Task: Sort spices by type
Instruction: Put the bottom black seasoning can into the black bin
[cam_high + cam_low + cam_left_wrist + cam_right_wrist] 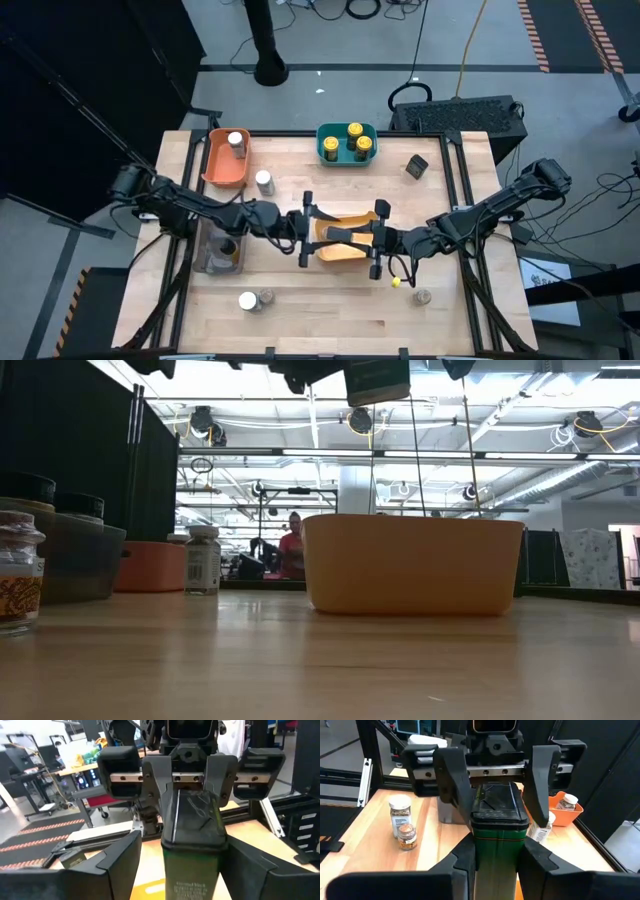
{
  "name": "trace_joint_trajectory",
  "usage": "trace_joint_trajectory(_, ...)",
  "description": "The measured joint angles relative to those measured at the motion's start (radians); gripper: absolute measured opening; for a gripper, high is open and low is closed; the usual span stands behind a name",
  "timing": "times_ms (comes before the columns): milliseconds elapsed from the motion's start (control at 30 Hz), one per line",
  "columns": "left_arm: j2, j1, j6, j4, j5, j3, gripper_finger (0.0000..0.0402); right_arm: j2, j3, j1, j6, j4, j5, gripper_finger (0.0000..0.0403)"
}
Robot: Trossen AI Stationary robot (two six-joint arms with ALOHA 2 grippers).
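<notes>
Judging from the pictures, a handover of one spice container is in hand above the yellow bin (345,245) at the middle of the desk (330,310). The left claw (306,229) is held with its fingers apart on either side of a black-lidded green tin (497,827), not yet closed on it. The right claw (378,240) is clamped on that tin's lower body, as its wrist view shows. The next move probably calls for the left fingers to close on the tin before the right ones let go, or for the tin to be lowered into a bin.

Toward the desk's left edge a grey bin (222,250) with a dark-lidded jar is seen, and behind it an orange bin (225,160) holding a white-lidded jar. A white-lidded jar (264,181) stands loose beside the orange bin. Two jars (256,300) stand near the front edge. At the back edge a teal bin (347,145) holds three yellow-lidded jars. A dark tin (416,165) and one small jar (423,296) lie toward the right. Nothing is seen blocking the claws.
</notes>
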Motion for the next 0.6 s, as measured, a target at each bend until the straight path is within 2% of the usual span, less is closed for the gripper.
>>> trace_joint_trajectory(200, 0.003, -0.002, 0.019, 0.007, 0.002, 0.002, 0.0230, 0.000, 0.000, 0.000, 0.001, 0.000, -0.020, 0.0084)
trace_joint_trajectory(400, 0.003, -0.005, 0.019, 0.008, 0.027, 0.002, 0.0152, 0.000, 0.000, 0.000, 0.000, -0.002, -0.020, 0.0088)
trace_joint_trajectory(467, 0.003, -0.011, 0.016, 0.011, 0.032, 0.002, 0.0122, 0.000, 0.000, 0.000, 0.000, -0.002, -0.027, 0.0099)
trace_joint_trajectory(600, -0.008, -0.033, 0.012, -0.002, 0.016, 0.002, 0.0121, -0.007, -0.001, 0.007, 0.010, -0.025, -0.024, 0.0144)
